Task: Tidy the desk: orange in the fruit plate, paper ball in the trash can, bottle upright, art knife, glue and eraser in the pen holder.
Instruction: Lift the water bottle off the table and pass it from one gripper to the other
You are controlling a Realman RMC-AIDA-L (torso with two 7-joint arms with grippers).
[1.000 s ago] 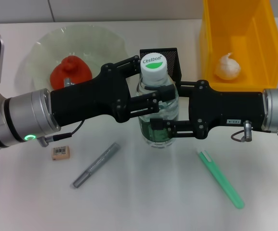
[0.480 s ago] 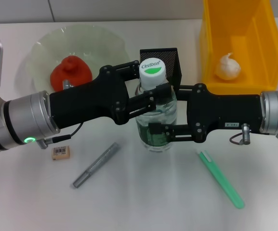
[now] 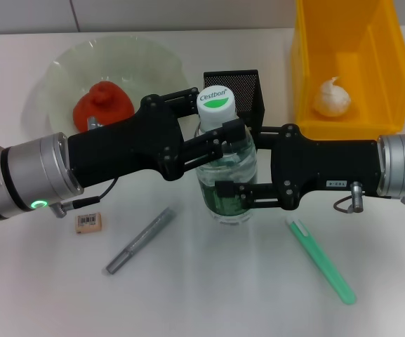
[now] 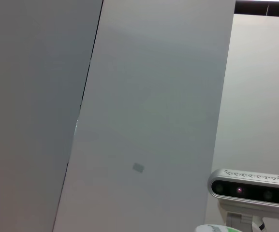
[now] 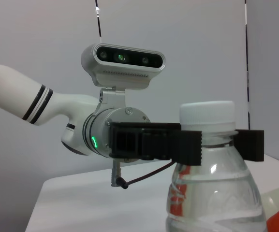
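With both sets of jaws closed on the clear plastic water bottle (image 3: 224, 168), you have the left gripper (image 3: 215, 135) clamping its neck just under the white cap and the right gripper (image 3: 231, 188) holding its green-labelled body. It stands nearly upright, just in front of the black square mesh pen holder (image 3: 248, 88). You are in the bottle-righting step. Next, I judge, you should confirm it rests steady, then release both grips.
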